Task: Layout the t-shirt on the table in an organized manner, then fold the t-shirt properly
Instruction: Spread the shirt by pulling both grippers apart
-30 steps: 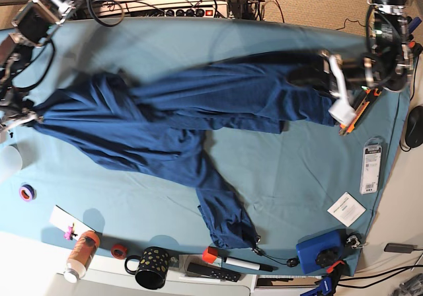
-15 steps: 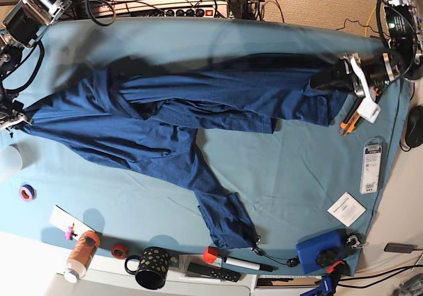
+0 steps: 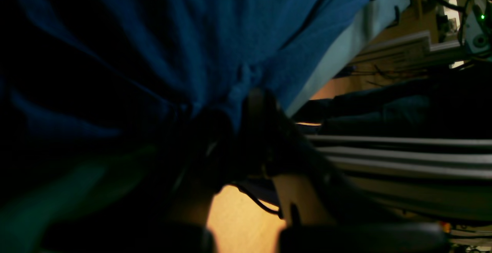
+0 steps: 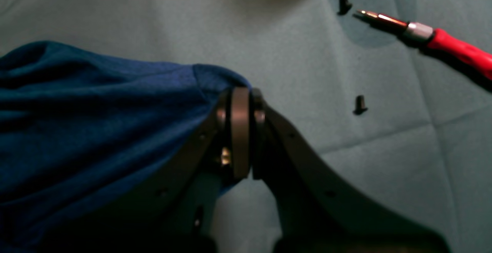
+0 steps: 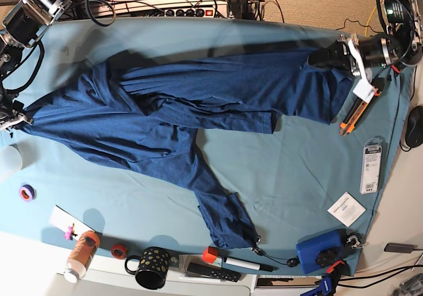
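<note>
The left gripper (image 5: 330, 56), at about two o'clock in the base view, has its jaws pinched tight on one end of the t-shirt (image 5: 192, 104); in its wrist view the navy fabric bunches into the closed fingers (image 3: 257, 107) and fans upward from there. The right gripper (image 5: 14, 119), at nine o'clock, is likewise clamped shut on the shirt's opposite end, with a fold of blue cloth (image 4: 96, 122) pressed between its fingertips well above the teal cover.

Between the two grips the t-shirt stretches across the upper half of the table (image 5: 297, 177), pulled long from nine o'clock toward two o'clock, creased and partly doubled over itself. A narrow twisted portion trails off from the middle toward six o'clock, ending near the front edge.

Just beside the right gripper lie two small dark screws (image 4: 360, 104) and a red-handled screwdriver (image 4: 442, 37), toward one o'clock in that wrist view. Near the left gripper an orange utility knife (image 5: 352, 116) rests on the cover. Along the six o'clock edge sit a black dotted mug (image 5: 152, 267), an orange bottle (image 5: 82, 253), a marker (image 5: 241, 264) and a blue box (image 5: 318, 248); a white card (image 5: 346, 209) lies at four o'clock.
</note>
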You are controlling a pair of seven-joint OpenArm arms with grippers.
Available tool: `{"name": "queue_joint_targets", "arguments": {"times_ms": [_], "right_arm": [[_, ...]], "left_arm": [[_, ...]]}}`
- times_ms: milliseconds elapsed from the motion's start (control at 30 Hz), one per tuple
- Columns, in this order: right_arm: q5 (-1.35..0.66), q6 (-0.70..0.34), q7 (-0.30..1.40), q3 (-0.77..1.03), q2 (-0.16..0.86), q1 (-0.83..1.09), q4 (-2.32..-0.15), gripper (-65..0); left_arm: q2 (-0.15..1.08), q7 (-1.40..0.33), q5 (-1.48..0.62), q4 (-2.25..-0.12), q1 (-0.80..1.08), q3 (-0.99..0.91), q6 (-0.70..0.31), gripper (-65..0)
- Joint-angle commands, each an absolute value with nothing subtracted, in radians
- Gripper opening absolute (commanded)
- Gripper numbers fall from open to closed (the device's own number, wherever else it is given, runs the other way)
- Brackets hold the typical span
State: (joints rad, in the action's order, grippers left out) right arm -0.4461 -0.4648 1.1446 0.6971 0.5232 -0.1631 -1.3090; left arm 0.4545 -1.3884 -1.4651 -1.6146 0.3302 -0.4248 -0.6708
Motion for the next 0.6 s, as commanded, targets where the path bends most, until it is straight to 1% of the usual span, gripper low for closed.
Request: {"name": "queue_joint_targets", "arguments": {"times_ms": [0, 233, 333, 433, 567], "right_arm": [[-0.444, -0.459, 1.111, 0.702, 0.557, -0.18, -1.327, -65.0], [-0.453, -0.46, 1.153, 0.702, 0.557, -0.179, -1.327, -65.0], [-0.456, -0.461, 1.168, 0.702, 0.556, -0.177, -1.327, -65.0], [-0.456, -0.484, 1.171, 0.702, 0.557, -0.177, -1.327, -65.0], [-0.456, -0.486, 1.17, 0.702, 0.557, -0.177, -1.327, -65.0]], "left_arm": [[0.474, -1.396, -1.484, -1.63, 0.334, -0.434, -0.67, -65.0], [0.474, -1.396, -1.484, -1.63, 0.352, -0.434, -0.671, -65.0], [0.474, -1.372, -1.484, -1.63, 0.351, -0.434, -0.698, -65.0], [0.474, -1.368, -1.484, -1.63, 0.346, -0.434, -0.698, -65.0], [0.474, -1.369, -1.484, -1.63, 0.347, -0.434, -0.698, -65.0]]}}
